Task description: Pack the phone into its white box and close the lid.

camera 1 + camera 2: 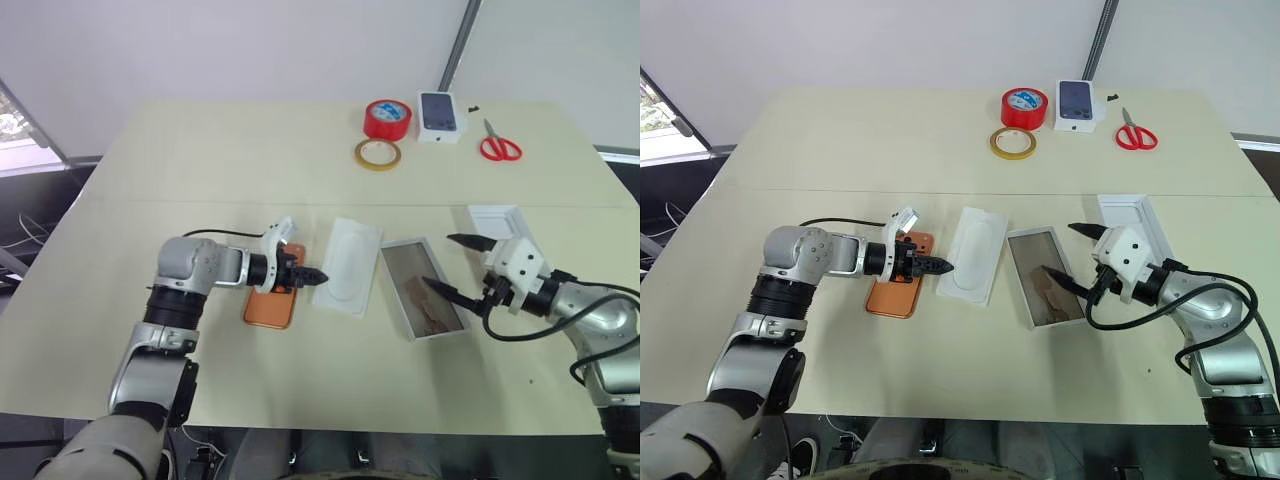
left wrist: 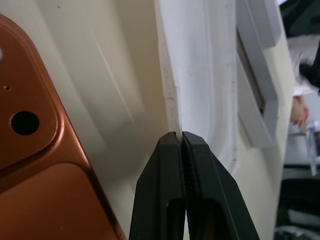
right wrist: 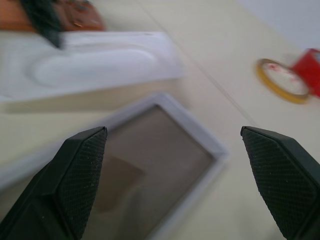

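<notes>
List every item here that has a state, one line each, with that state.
phone: lying camera side up on the table, out of the box.
white box: open, no phone inside.
lid: off, lying beside the box.
white insert: flat on the table, its edge pinched by the left gripper.
left gripper: shut on the insert's edge.
right gripper: open, above the box.
scissors: closed.
</notes>
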Motion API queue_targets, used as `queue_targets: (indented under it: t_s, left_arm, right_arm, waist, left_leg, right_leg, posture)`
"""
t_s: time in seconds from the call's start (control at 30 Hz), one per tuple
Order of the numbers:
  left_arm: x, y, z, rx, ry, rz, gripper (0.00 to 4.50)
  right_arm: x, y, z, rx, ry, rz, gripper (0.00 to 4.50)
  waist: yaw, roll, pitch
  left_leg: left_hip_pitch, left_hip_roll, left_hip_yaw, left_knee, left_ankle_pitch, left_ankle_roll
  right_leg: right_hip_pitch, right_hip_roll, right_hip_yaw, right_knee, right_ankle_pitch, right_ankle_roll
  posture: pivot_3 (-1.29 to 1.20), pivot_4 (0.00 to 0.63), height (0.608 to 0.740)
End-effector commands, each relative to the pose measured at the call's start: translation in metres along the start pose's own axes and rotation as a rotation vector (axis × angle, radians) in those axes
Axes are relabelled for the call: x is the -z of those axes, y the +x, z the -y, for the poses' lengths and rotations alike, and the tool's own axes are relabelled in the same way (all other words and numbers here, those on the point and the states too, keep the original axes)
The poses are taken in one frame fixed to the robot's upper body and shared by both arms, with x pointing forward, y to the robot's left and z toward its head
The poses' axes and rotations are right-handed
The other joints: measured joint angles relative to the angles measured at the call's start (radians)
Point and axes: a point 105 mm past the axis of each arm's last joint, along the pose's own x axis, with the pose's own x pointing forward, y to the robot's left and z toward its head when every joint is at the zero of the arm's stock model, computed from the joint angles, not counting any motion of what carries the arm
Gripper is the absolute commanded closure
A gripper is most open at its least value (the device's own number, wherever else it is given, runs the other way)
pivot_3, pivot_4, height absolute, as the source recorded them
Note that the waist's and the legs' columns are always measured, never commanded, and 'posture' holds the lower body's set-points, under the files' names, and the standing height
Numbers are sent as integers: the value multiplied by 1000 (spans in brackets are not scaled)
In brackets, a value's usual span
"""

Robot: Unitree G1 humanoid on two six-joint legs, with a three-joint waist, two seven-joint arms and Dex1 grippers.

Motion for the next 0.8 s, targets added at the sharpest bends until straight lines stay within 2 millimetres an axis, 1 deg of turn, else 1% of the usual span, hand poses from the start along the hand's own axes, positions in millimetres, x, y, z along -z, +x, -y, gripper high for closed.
queue_targets:
  t_s: [0.03,0.1,0.23,0.33,0.43,0.53,0.63,0.67,0.7,0.8]
  left_arm:
    - [-14,-8,9,44,-37,63,4434]
    - [-16,-11,12,55,-39,76,4434]
    - [-17,-11,10,27,-43,99,4434]
    - [-20,-11,12,32,-54,126,4434]
    - [-26,-13,10,4,-49,182,4500]
    - [-32,-16,9,-16,-45,215,4500]
    - [-39,-20,13,-11,-39,249,4500]
    - [-40,-21,13,-9,-42,252,4500]
    - [-42,-21,15,-1,-45,259,4500]
    - [-54,-18,24,28,-48,311,4500]
  right_arm:
    - [-7,-7,-31,-210,-10,-21,0]
    - [1,-15,-40,-285,-16,-79,0]
    - [11,-25,-40,-366,-29,-153,0]
    - [32,-27,-44,-428,-125,-252,0]
    - [48,-15,-44,-438,-158,-282,804]
    - [55,-10,-44,-456,-188,-296,2305]
    - [44,1,-41,-453,-180,-241,3740]
    - [42,3,-40,-451,-186,-234,4307]
    - [40,8,-38,-437,-189,-218,4415]
    - [24,43,-28,-330,-216,-125,4415]
  waist:
    - [1,-1,0]
    - [1,-2,1]
    - [-2,-2,1]
    - [0,-3,1]
    - [-3,-3,2]
    - [-6,-4,2]
    - [-8,-4,2]
    - [-7,-4,2]
    - [-8,-4,2]
    - [-10,-5,2]
  left_leg:
    - [0,0,0,0,0,0]
    - [-1,0,0,0,0,0]
    - [0,0,0,1,0,0]
    - [0,0,0,1,0,0]
    - [0,0,0,1,1,-1]
    - [0,0,0,0,2,-3]
    - [1,0,0,1,2,-4]
    - [1,0,0,1,2,-4]
    - [1,0,0,1,2,-4]
    - [1,0,0,1,2,-4]
  right_leg:
    - [0,0,0,0,0,0]
    - [0,0,0,0,0,0]
    - [0,0,0,0,0,0]
    - [0,0,0,0,0,0]
    - [0,0,0,0,0,0]
    - [0,0,0,0,0,0]
    - [1,0,0,0,0,0]
    - [0,0,0,0,0,0]
    - [0,0,0,0,0,0]
    - [0,0,0,1,0,0]
  posture:
    - [0,150,740]
    - [0,150,740]
    - [0,150,740]
    - [0,150,740]
    - [0,150,740]
    - [0,150,740]
    - [0,150,740]
    - [0,150,740]
    - [0,150,740]
    - [0,150,740]
